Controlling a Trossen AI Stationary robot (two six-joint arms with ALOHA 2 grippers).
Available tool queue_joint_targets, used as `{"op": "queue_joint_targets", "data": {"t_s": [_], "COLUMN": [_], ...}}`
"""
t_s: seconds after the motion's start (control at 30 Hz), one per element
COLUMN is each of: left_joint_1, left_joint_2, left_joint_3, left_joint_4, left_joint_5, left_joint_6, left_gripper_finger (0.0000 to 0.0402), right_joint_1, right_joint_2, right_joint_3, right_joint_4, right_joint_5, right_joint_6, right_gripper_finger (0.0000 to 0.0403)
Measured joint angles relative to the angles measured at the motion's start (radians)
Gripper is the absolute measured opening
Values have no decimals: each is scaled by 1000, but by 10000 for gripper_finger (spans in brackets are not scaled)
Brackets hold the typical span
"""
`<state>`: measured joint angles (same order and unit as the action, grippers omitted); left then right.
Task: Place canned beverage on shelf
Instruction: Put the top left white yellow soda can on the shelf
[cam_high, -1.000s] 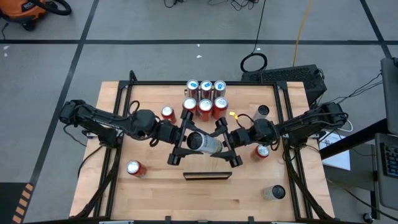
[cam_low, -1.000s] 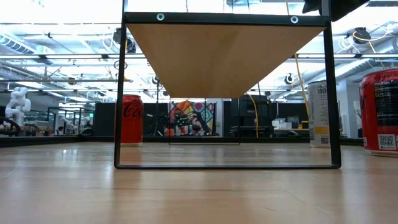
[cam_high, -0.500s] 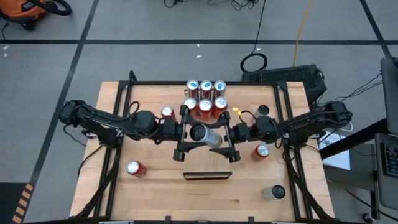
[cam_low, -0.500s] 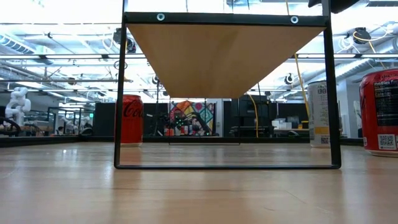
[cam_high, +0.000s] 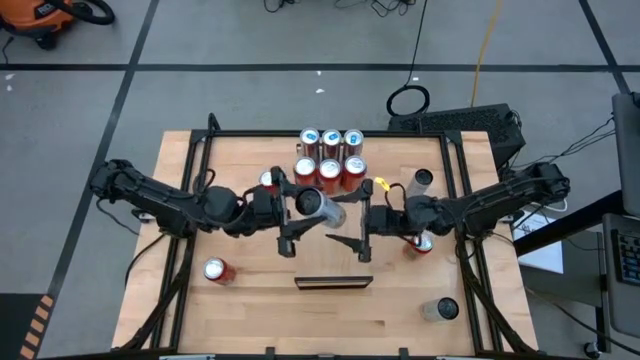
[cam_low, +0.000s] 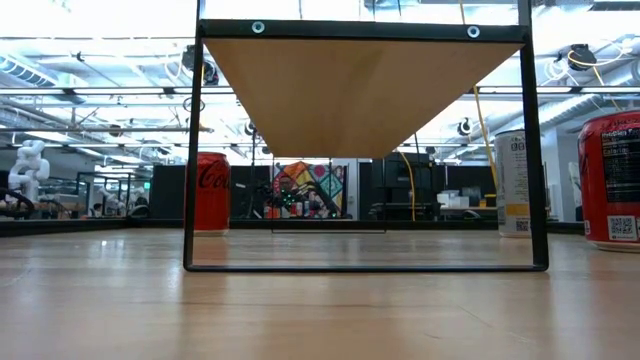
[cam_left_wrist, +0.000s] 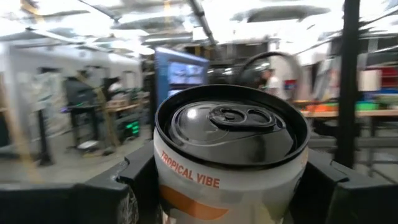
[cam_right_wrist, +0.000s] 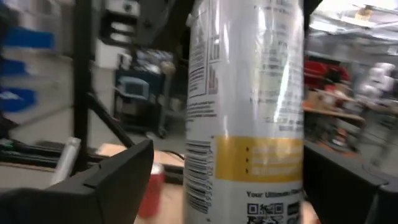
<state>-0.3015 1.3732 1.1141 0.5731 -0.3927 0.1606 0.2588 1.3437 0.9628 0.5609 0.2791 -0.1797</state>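
Silver can (cam_high: 320, 208) clamped tilted by left gripper (cam_high: 290, 212), top toward left wrist camera, right gripper (cam_high: 362, 232) spread open nearby, shelf (cam_low: 362, 85) seen from below

table (cam_high: 400, 310) | shelf (cam_high: 334, 283) | 6 clustered cans (cam_high: 330, 156)

A cluster of six cans (cam_high: 329, 155) is set at the far middle of the tabletop (cam_high: 250, 310), on the shelf (cam_low: 360, 80). Just near of it, a tall can (cam_high: 318, 205) is held in the left gripper (cam_high: 287, 212). The right gripper (cam_high: 360, 225) is placed just right of that can, apart from it. A lone can (cam_high: 214, 270) is found near left, another (cam_high: 440, 309) near right, and one (cam_high: 421, 180) far right.
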Motion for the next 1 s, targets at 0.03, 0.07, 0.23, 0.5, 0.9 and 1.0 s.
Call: {"op": "queue_joint_targets", "data": {"t_s": [0.03, 0.07, 0.23, 0.5, 0.9, 1.0], "left_joint_1": [-7, -14, -34, -41, -68, -74], "left_joint_2": [-4, -7, -8, -8, -8, -8], "left_joint_3": [0, 0, 0, 0, 0, 0], "left_joint_4": [-8, -21, -46, -110, -118, -120], "left_joint_5": [-33, -74, -251, -412, -422, -398], "left_joint_6": [-1, 1, -58, -175, -155, -155], "left_gripper_finger": [253, 253, 253, 253, 253, 253], "right_joint_1": [6, 12, 37, 38, -15, -43], "right_joint_2": [0, 0, 0, 3, 68, 78], "right_joint_3": [11, 20, 51, 119, 314, 330], "right_joint_4": [-25, -43, -80, -164, -458, -468], "right_joint_5": [32, 63, 170, 199, 188, 94], "right_joint_6": [-7, -11, -33, 5, 122, 146], "right_gripper_finger": [359, 359, 359, 359, 359, 359]}}
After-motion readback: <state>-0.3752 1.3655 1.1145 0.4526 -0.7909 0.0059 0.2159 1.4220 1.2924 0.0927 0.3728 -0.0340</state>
